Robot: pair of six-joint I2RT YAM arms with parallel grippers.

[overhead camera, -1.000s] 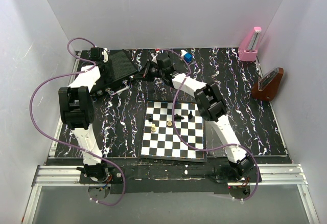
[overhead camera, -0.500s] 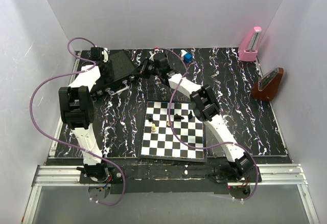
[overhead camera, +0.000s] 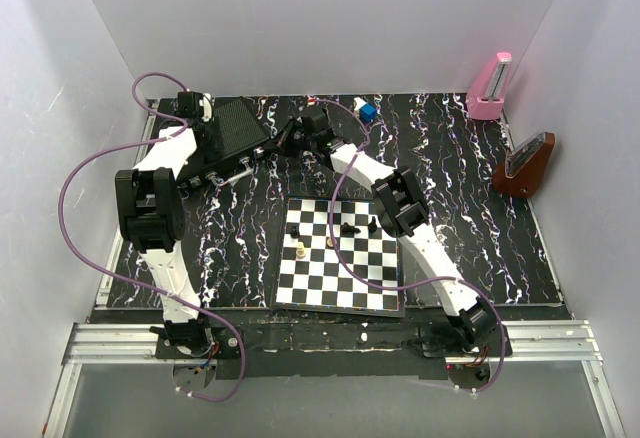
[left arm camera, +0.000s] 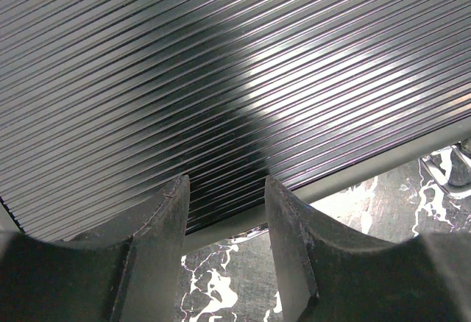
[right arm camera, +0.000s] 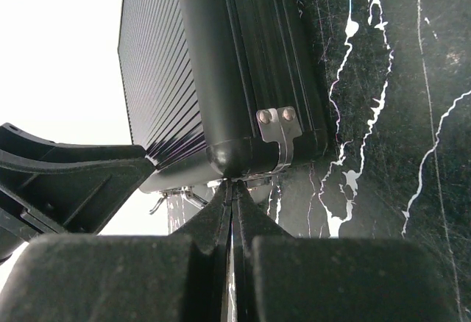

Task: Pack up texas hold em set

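Note:
The black ribbed case point(overhead camera: 236, 128) lies at the back left of the table, its lid tilted. In the left wrist view its ribbed lid point(left arm camera: 221, 79) and silver edge fill the frame. My left gripper point(left arm camera: 224, 190) is open, with its fingertips over that edge, and sits at the case's left side in the top view point(overhead camera: 205, 123). My right gripper point(right arm camera: 232, 184) is shut and empty. Its tip touches the case's rounded corner point(right arm camera: 228, 153) beside a silver bracket point(right arm camera: 276, 134), at the case's right end point(overhead camera: 285, 138). A small blue object point(overhead camera: 367, 112) lies behind. Chips and card box are hidden.
A chessboard point(overhead camera: 340, 268) with a few pieces lies at the front middle. A pink metronome point(overhead camera: 490, 88) and a brown one point(overhead camera: 525, 165) stand at the right. White walls enclose the black marbled table point(overhead camera: 470, 208). Purple cables loop around both arms.
My right gripper has moved a little left, up to the case's right end. The left arm and the case have hardly moved.

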